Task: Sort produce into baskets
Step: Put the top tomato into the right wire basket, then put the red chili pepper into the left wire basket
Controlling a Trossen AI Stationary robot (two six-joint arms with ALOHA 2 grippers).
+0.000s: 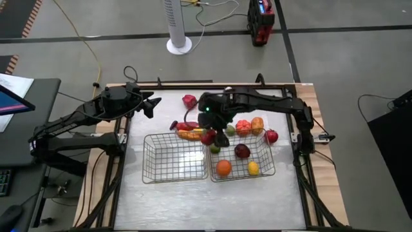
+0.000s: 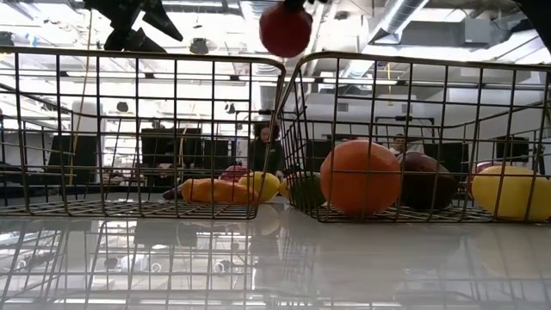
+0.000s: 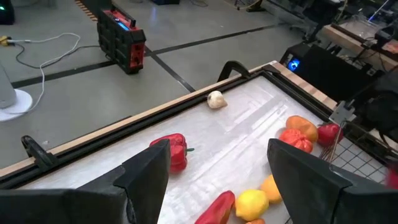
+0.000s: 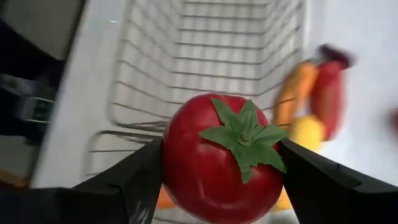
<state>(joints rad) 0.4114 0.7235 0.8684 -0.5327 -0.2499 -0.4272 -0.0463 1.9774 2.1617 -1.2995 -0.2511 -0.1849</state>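
Your right hand grips a red tomato above the wire baskets' shared edge. Your left hand waits open beyond them; next, choose a basket and lower.

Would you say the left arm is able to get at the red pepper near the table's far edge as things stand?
Probably yes. The left tool hangs open near the red pepper, with only bare table between them. The right tool holds a tomato over the baskets, clear of that path.
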